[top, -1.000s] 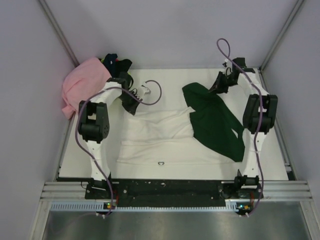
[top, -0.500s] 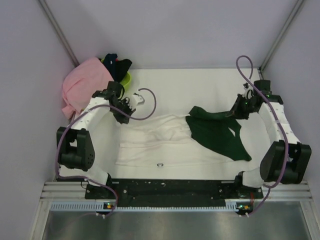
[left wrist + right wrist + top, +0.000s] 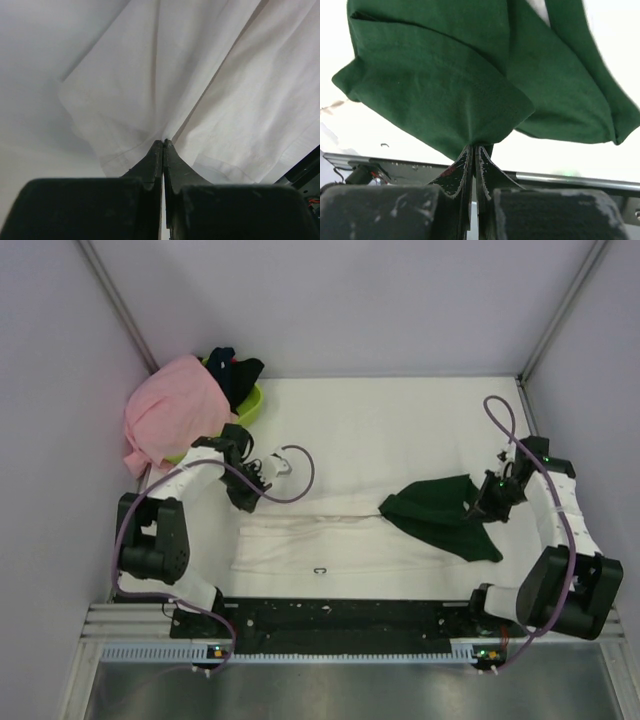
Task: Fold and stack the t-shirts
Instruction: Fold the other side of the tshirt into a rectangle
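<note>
Because the white shirt (image 3: 310,540) is thin, light cloth that sags and creases wherever nothing supports it, I judge it best taken by small pinches at hems and corners. Both sides should move together so the fold lands straight. It is not fragile, but it will likely drag and bunch on the table (image 3: 420,420). It lies flattened along the near edge of the table between the two arms, white in the body, with a green sleeve (image 3: 440,518) crumpled at its right end. The left gripper (image 3: 163,143) is clenched on a tented edge of the white cloth at the shirt's far left side. The right gripper (image 3: 473,148) is clenched on a gathered fold of the sleeve, which spreads in soft pleats from the jaws. In the far left corner a pink shirt (image 3: 168,415) drapes over a basket (image 3: 250,403). Dark shirts (image 3: 232,368) are heaped behind it, none of them folded.
</note>
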